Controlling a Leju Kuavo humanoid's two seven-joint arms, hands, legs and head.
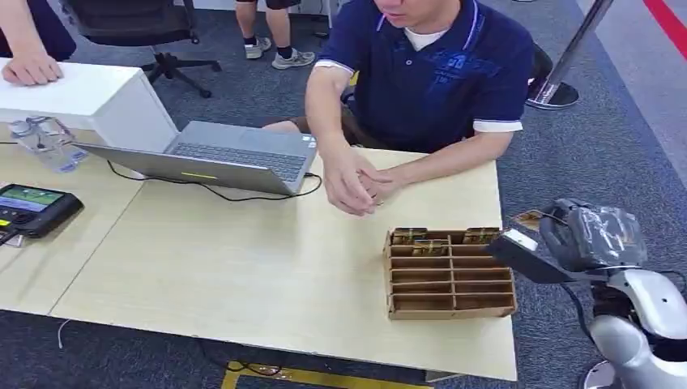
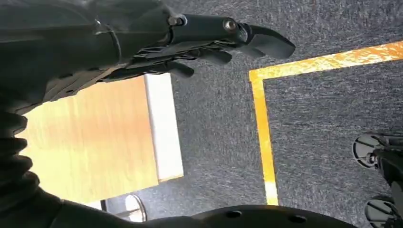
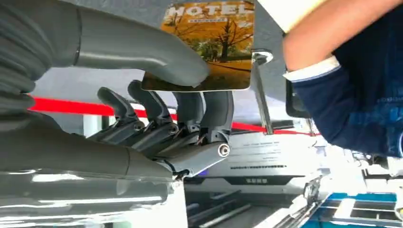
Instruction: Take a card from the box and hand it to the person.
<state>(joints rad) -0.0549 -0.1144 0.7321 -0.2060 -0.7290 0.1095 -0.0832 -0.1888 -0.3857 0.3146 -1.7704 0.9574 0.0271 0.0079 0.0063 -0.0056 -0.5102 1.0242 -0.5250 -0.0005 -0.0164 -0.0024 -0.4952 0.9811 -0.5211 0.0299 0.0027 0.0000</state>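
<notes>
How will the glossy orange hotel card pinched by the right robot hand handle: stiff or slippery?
The glossy orange hotel card looks stiff: it juts flat past the right robot hand. Its sheen suggests it could slip. Thin, so probably light.

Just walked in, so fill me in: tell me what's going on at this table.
The robot's right hand pinches a hotel card between thumb and fingers, held off the table's right edge beside the cardboard box. A person in a navy polo sits across, hands resting together on the table. The left hand hangs over the carpet, holding nothing.
</notes>
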